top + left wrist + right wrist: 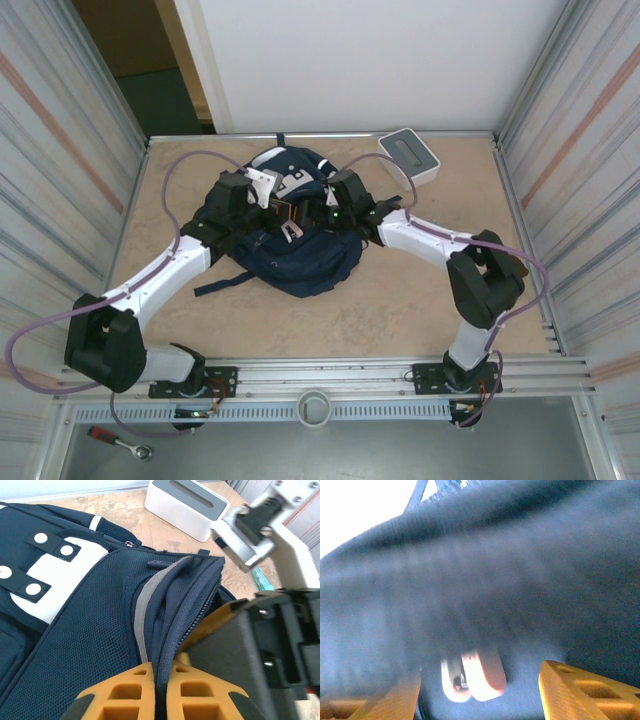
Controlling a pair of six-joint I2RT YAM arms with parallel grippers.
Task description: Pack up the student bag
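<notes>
The navy student bag point(300, 265) lies in the middle of the table with its white patches and snap tabs point(50, 570) facing up. My left gripper point(283, 208) is shut on the bag's zipper edge, and the orange fingertips point(135, 690) pinch the fabric fold between them. My right gripper point(322, 212) reaches into the bag's mouth from the right. In the right wrist view its orange fingers point(585, 690) stand wide apart inside the blurred blue interior point(520, 555). A small rounded white and pink object point(472, 677) lies between them, touching neither.
A white box point(410, 155) with a grey top slot point(187, 502) stands at the back right of the table. Corrugated metal walls close in both sides. The bag's dark strap point(225, 283) trails toward the front left. A ratchet tool point(120, 440) lies below the table's near rail.
</notes>
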